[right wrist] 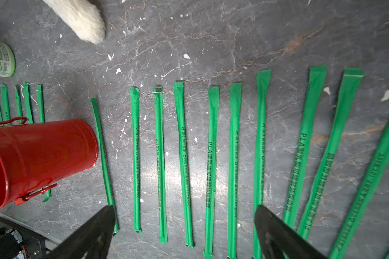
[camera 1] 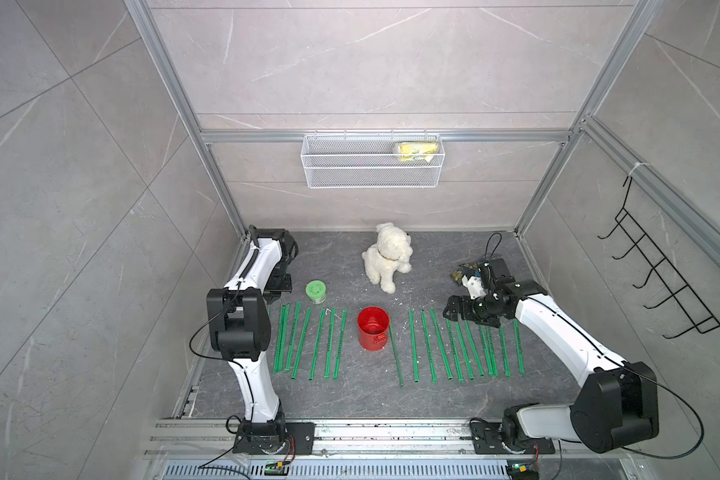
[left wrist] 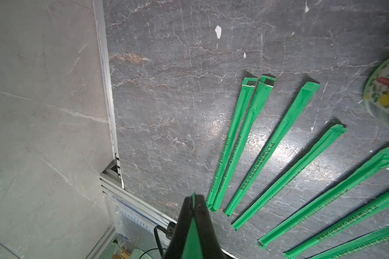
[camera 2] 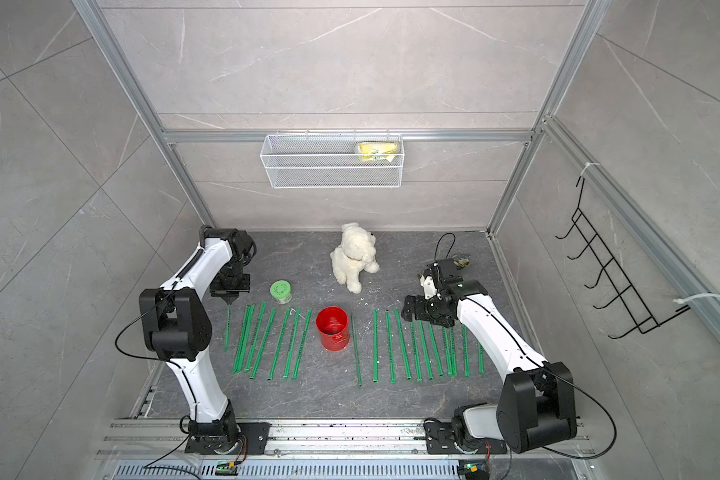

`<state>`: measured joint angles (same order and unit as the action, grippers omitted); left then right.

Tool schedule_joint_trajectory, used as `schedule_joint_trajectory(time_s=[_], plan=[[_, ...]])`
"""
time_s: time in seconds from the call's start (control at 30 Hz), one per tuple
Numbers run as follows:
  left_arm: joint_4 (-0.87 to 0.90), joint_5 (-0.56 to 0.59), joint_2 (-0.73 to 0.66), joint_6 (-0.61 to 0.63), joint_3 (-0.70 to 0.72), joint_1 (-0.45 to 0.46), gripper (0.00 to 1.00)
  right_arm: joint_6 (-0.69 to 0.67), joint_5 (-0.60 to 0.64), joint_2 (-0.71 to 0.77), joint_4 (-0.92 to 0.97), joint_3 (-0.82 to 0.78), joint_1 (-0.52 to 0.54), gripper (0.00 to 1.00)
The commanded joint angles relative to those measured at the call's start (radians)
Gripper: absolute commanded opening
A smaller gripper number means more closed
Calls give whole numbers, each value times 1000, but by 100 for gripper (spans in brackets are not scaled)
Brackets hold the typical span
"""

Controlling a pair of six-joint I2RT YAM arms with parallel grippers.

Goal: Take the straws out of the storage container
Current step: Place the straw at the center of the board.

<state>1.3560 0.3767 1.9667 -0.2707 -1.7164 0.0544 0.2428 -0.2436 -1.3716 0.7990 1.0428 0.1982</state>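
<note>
Straws (camera 1: 413,345), long thin bright-green sticks, lie in two front-to-back rows flanking the small red metal storage can (camera 1: 373,328), apparently empty. Left gripper (left wrist: 194,198) is clamped on one last straw (camera 2: 227,328), parallel, just outside the left row; little room before the grey stone tabletop's edge (left wrist: 111,116). Right gripper (right wrist: 184,209) gapes over the right row.

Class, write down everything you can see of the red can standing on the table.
The red can is a small, glossy, metal-looking cylinder, open at the top and seemingly empty. It stands upright on the dark table, between two rows of green straws. A small plate shows on its side, and the right wrist view shows thin red wire loops there. One straw lies close along its right; contact is unclear. Nothing holds it.
</note>
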Motion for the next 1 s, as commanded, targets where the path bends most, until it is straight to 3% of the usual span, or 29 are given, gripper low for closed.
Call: schedule_joint_trajectory(time_s=[0.0,0.67,0.97], plan=[[-10,-21,31,25,19,-10,0,-8,-7,-14,-29,-13,6,100],[-87,-42,139,55,53,-65,2,-6,-5,-62,-42,1,6,100],[-107,-43,156,57,71,-80,12,1,-11,-87,-51,8,6,100]])
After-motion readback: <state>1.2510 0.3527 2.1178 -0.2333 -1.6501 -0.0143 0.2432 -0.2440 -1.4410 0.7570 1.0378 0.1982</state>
